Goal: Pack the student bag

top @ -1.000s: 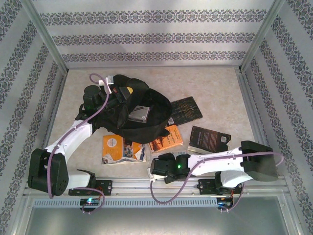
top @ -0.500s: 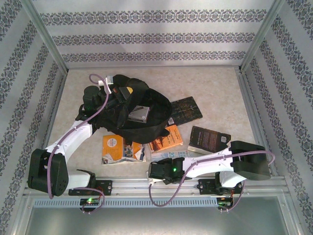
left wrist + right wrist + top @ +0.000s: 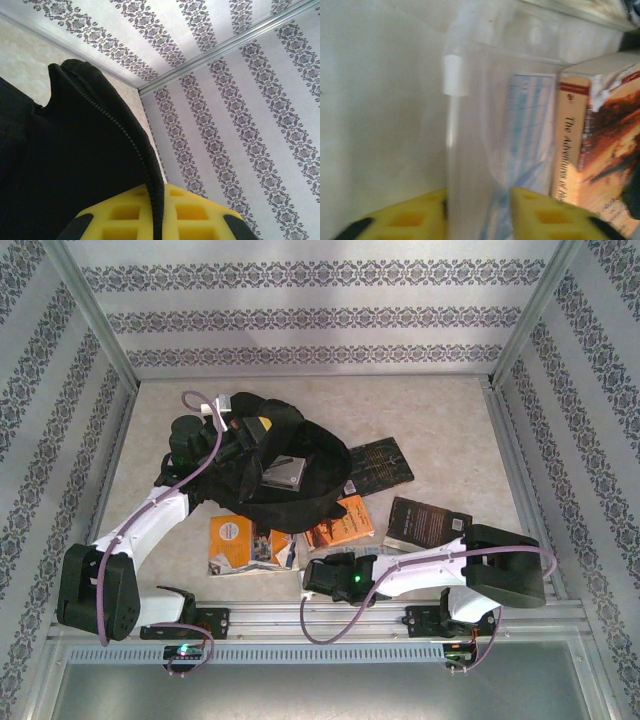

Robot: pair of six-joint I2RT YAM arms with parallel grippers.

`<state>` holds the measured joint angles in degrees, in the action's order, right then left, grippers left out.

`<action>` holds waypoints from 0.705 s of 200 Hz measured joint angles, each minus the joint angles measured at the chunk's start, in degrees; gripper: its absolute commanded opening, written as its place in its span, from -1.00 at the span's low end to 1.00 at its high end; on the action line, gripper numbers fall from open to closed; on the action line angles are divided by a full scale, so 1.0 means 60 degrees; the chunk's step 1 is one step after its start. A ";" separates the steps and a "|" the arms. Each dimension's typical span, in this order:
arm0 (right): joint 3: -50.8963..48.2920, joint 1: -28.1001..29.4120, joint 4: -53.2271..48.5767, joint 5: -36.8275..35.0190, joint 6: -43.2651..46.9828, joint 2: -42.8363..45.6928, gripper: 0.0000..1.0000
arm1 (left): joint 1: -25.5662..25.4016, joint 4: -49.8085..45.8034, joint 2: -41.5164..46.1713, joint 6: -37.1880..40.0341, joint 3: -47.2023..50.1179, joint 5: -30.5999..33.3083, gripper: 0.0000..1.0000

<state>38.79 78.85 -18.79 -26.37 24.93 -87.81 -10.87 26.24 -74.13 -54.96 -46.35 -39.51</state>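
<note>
At the near edge, right tool [image 3: 312, 578] [image 3: 479, 212]: yellow pads [image 3: 405, 217] are set apart on either side of a clear pouch [image 3: 475, 125]; whether the pouch is actually gripped cannot be told.
Clear pouch: laid flat on the surface [image 3: 440, 410], with a blue-printed sheet seen inside; an orange book [image 3: 600, 150] [image 3: 338, 523] is found just beside it.
Left tool [image 3: 250, 430] [image 3: 157, 217]: closed on the student bag [image 3: 320, 455] [image 3: 75, 150], the zip edge being pinched in its jaws.
Student bag: slumped left of centre on the surface, its mouth lifted open, a grey flat item [image 3: 283, 475] seen inside.
Around the bag: the orange book is met at its near rim; an orange-and-white book [image 3: 240, 543] is placed to the left of that; a black book [image 3: 380, 465] is placed just beside the bag's right side; a dark book [image 3: 428, 523] is placed near the right arm.
</note>
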 measured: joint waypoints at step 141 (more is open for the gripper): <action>0.0124 -0.1078 -0.1319 0.1577 0.0266 0.5009 -1.00 | 0.0080 -0.0004 0.0000 0.0047 0.0000 -0.0047 -1.00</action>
<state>39.53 72.38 -26.70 -16.91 26.52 -57.76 -10.39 26.22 -74.13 -54.68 -46.35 -39.79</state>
